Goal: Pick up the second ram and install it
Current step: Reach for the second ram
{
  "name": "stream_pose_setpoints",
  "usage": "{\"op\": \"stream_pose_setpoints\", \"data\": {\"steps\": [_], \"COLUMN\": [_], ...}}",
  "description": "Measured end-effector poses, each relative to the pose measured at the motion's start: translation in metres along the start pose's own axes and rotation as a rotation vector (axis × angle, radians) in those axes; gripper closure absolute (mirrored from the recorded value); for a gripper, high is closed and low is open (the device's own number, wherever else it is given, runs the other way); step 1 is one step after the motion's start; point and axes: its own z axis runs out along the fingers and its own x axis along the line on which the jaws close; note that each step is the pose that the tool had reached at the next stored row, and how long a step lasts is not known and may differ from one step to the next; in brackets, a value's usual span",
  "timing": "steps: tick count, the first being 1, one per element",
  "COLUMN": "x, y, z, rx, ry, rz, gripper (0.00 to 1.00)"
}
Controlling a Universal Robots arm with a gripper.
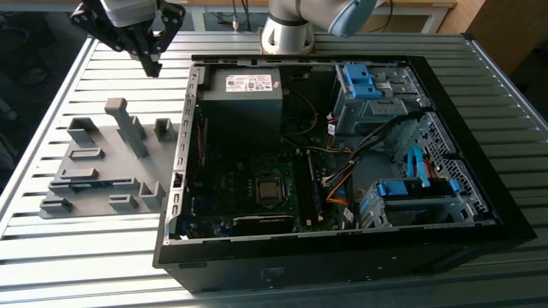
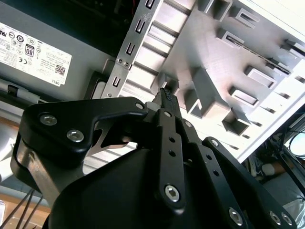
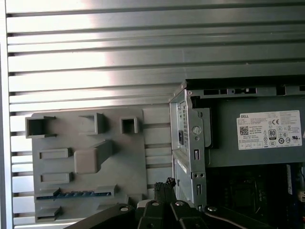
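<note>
Gripper [image 1: 153, 67], fingers pressed together and empty, hangs above the holder tray [image 1: 110, 172], at its edge beside the computer case [image 1: 342, 260]. The second ram [image 3: 71, 194] sits slotted in the tray.

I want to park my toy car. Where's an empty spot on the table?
Bare slats of the table lie at the exterior view's lower left, between the grey tray and the table edge. More bare slats lie beyond the tray, under the gripper. Crowded: inside the computer case, and the thin gap between tray and case.
</note>
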Motion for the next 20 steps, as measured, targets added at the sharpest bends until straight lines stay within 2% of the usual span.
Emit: {"op": "stream_pose_setpoints", "data": {"steps": [20], "x": [0.0048], "y": [-0.0004], "z": [0.0003], "rx": [0.0000], "ry": [0.0000], "rz": [0.000], "gripper": [0.89]}}
